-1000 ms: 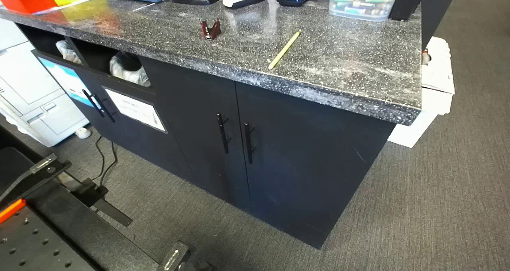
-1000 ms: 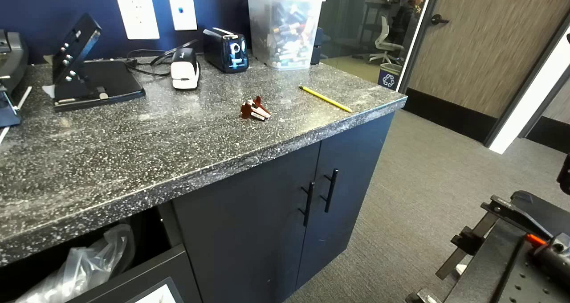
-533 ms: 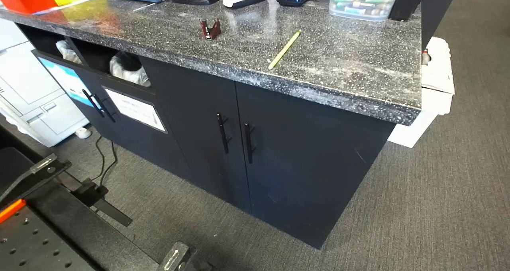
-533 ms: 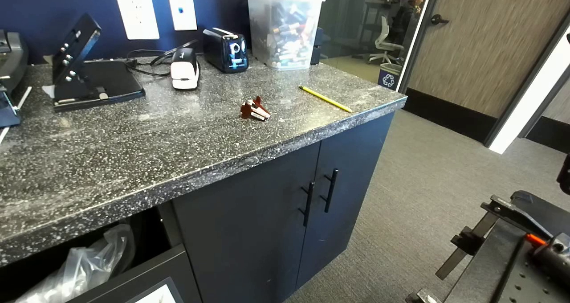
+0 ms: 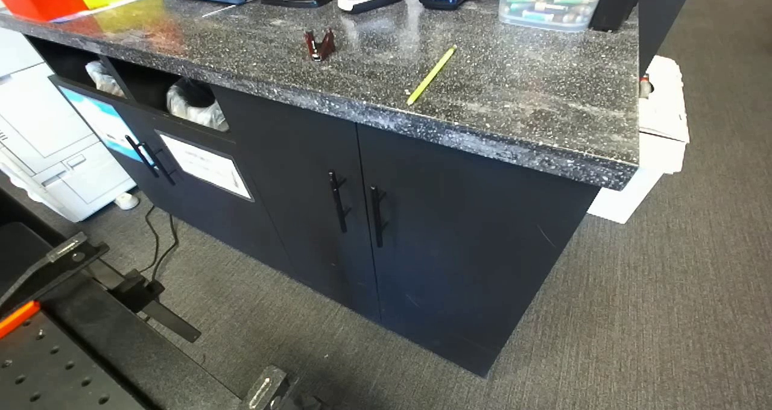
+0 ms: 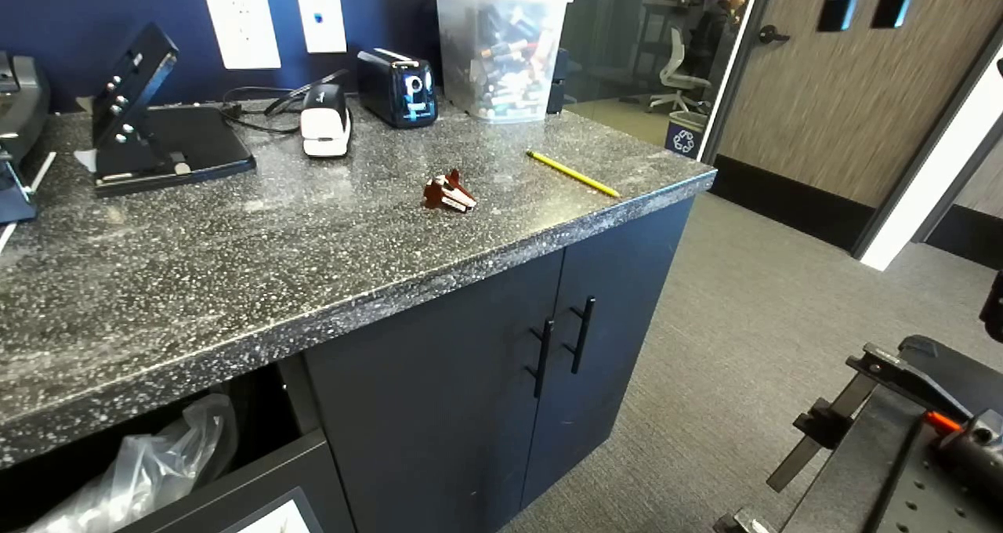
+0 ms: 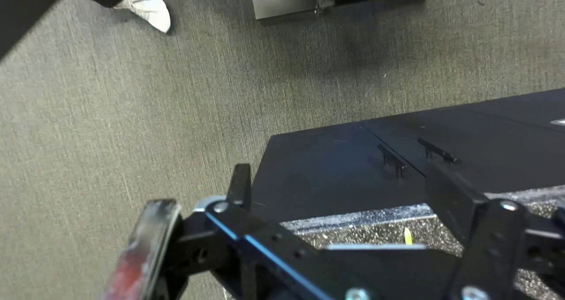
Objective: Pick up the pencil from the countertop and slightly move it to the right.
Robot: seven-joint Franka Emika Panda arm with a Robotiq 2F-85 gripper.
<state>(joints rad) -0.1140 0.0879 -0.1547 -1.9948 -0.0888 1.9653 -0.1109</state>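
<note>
The thin yellow pencil [image 5: 432, 76] lies flat on the dark speckled countertop [image 5: 531, 96], one end near the front edge. It shows in both exterior views [image 6: 573, 175]. In the wrist view only one end of the pencil [image 7: 408, 236] shows; the gripper body hides the rest. My gripper [image 7: 344, 181] is open with its fingers wide apart and nothing between them. In an exterior view the fingertips of the gripper [image 6: 868, 4] hang at the top right, above and apart from the counter [image 6: 313, 259].
A dark red staple remover [image 6: 449, 191] lies beside the pencil. A clear bin of markers [image 6: 505, 55], a black sharpener [image 6: 398, 88], a stapler [image 6: 325, 121] and a hole punch [image 6: 172, 141] stand along the back. Cabinet doors [image 5: 458, 235] drop below the counter edge.
The gripper's fingertips have come into view at the top right of an exterior view, where they did not show before. The pencil and the other objects have not moved.
</note>
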